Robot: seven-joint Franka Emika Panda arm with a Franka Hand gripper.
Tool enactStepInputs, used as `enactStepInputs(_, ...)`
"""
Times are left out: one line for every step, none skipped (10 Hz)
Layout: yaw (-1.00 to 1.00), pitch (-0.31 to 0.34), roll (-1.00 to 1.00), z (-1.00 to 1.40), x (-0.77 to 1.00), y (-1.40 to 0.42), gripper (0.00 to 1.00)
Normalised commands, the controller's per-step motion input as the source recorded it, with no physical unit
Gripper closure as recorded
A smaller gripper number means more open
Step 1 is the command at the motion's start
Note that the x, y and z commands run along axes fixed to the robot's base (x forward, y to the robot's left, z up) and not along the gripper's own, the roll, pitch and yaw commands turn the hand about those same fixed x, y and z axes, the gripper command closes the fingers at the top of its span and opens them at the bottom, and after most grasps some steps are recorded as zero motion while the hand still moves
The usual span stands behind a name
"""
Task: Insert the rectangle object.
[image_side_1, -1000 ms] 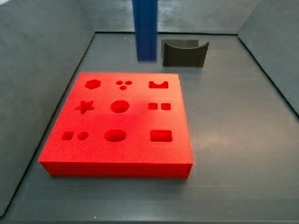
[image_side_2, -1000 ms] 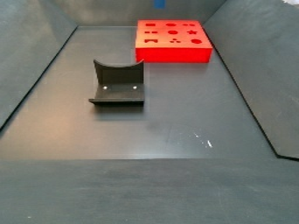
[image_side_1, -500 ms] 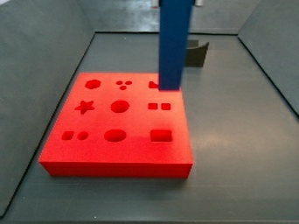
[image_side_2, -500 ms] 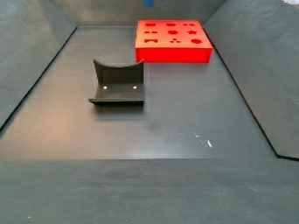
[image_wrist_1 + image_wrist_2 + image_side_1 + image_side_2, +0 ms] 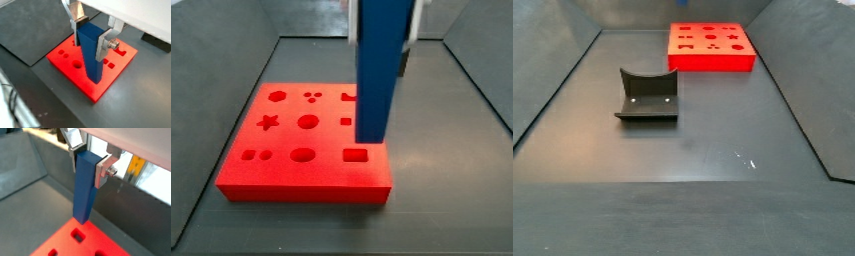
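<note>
Blue, smooth and rectangular in section, the tall rectangle object point(image 5: 385, 65) hangs upright in mid-air with its lower end over the near right part of the red foam-looking block with shaped holes point(image 5: 298, 150). In both wrist views the gripper point(image 5: 92, 31) is clamped on the bar's upper end, silver finger plates point(image 5: 103, 170) pressed flat on two opposite faces, so I'm reading that as a firm hold. A side view shows the bar's bottom edge just above the rectangular hole point(image 5: 356, 155) in the front row, apart from the block, not touching yet as far as I can tell.

So I'd call the step in hand lining up and lowering. What I'd watch from my end: the bar's cross-section has to match the hole's orientation, long side to long side, and in a wrist view point(image 5: 83, 188) the lower end looks close to a slot point(image 5: 78, 234) but I can't say it's square to it. I'd nudge sideways first, then come down slowly and dead vertical, since a tall bar held only at the top will lever if a corner catches the rim.

Off to the side, the dark L-shaped fixture point(image 5: 648, 96) sits well apart from the block, no worry there.
</note>
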Motion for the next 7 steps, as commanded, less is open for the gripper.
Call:
enactStepInputs(0.07,-0.009,0.29,-0.73,0.0,0.3,1.0)
enactStepInputs(0.0,0.0,0.31,-0.67,0.0,0.22,1.0)
enactStepInputs(-0.01,0.0,0.02,-0.08,0.0,0.0,1.0)
enactStepInputs(0.0,0.0,0.0,0.0,0.0,-0.03,1.0)
enactStepInputs(0.0,-0.027,-0.03,-0.35,0.0,-0.04,1.0)
enactStepInputs(0.0,-0.057,0.0,-0.33,0.0,-0.01,1.0)
enactStepInputs(0.0,-0.043,0.0,-0.3,0.0,0.0,1.0)
